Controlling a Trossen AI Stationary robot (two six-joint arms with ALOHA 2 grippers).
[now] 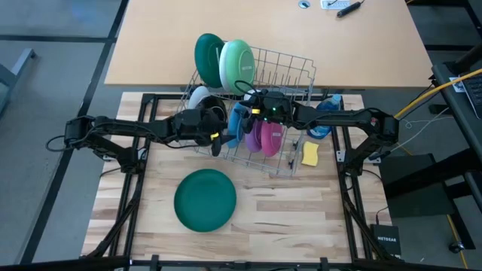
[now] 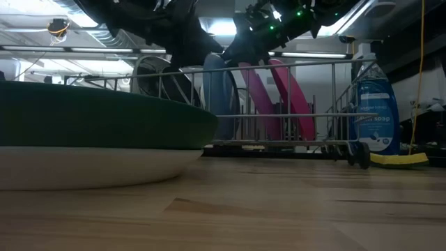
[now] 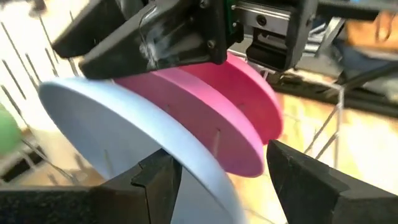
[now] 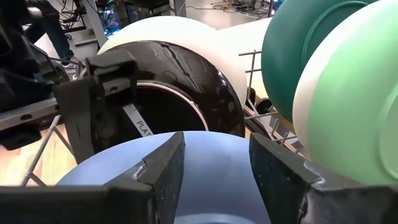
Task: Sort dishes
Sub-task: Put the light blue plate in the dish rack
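A wire dish rack [image 1: 290, 75] stands at the table's middle. A dark green plate [image 1: 208, 54] and a light green plate [image 1: 238, 63] stand on edge at its far end. A white bowl [image 1: 198, 96] and a black bowl [image 4: 168, 81] stand at its left. A blue plate [image 1: 236, 123], a purple plate [image 1: 251, 132] and a pink plate [image 1: 269, 138] stand in its wires. My left gripper [image 1: 221, 140] is open at the blue plate's near rim [image 3: 205, 186]. My right gripper [image 1: 245, 105] is open beside the blue plate's upper rim [image 4: 214, 168]. Another dark green plate [image 1: 205, 199] lies flat on the table. My left gripper has the blue plate's rim [image 3: 186, 174] running close by one finger [image 3: 155, 180]; I cannot tell whether they touch. My right gripper has both fingers [image 4: 165, 168] on the same side of the blue plate's upper rim, coming from the table's right; I cannot tell whether they touch.
A blue soap bottle [image 2: 375, 111] and a yellow sponge [image 1: 309, 154] stand by the rack's right end. The two grippers are close together over the rack. The wooden table [image 1: 301, 218] is bare at the near right.
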